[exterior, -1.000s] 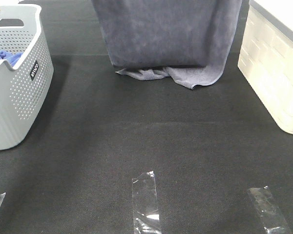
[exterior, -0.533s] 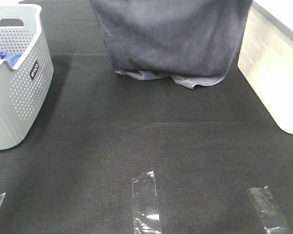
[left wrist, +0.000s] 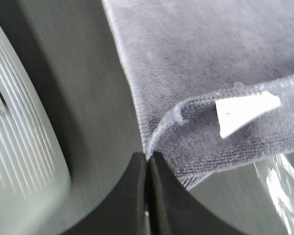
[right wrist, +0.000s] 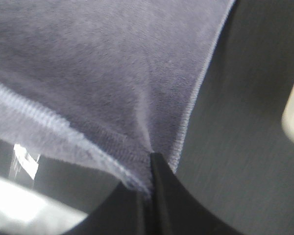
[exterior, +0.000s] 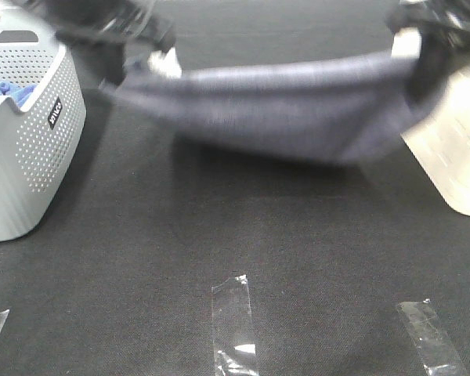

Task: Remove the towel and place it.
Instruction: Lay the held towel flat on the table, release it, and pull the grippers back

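Note:
The grey-lavender towel hangs stretched between my two grippers above the black mat, sagging in the middle. My left gripper is shut on its left corner; the left wrist view shows the jaws pinched on the hem beside a white label. My right gripper is shut on the right corner; the right wrist view shows the stitched hem clamped between the jaws. Both arms are motion-blurred.
A grey perforated basket with a bright blue cloth inside stands at the left. A white bin stands at the right. Clear tape strips lie on the black mat near the front.
The towel hung down as a tall sheet with its lower edge bunched on the mat. Both grippers have dropped into view and the towel now spans low between them.

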Robot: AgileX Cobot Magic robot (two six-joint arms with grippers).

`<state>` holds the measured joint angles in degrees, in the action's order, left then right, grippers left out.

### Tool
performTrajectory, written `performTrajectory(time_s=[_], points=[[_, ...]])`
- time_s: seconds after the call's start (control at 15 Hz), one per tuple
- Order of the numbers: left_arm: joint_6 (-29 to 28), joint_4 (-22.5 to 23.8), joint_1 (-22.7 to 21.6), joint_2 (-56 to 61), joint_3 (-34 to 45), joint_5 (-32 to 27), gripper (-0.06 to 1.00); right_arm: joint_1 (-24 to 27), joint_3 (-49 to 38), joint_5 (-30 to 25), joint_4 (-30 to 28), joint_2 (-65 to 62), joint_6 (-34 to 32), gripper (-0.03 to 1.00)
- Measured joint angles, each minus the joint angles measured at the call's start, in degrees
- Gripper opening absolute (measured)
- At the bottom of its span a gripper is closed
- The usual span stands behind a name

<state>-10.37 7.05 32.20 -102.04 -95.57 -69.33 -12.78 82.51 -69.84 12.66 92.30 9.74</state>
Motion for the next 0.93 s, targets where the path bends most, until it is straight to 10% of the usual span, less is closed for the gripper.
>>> performTrajectory(time_s=[0.4, 0.93], points=[[-10.6, -4.8, 7.3, 19.0, 23.7, 0.5, 0.00, -0.1, -22.3, 0.1, 3.7, -15.9, 0.0, 0.00], [-30.3, -9.5, 28.1, 26.8, 42.6, 2.9, 0.00, -0.1, -42.4, -0.1, 5.2, -38.7, -2.9, 0.00]])
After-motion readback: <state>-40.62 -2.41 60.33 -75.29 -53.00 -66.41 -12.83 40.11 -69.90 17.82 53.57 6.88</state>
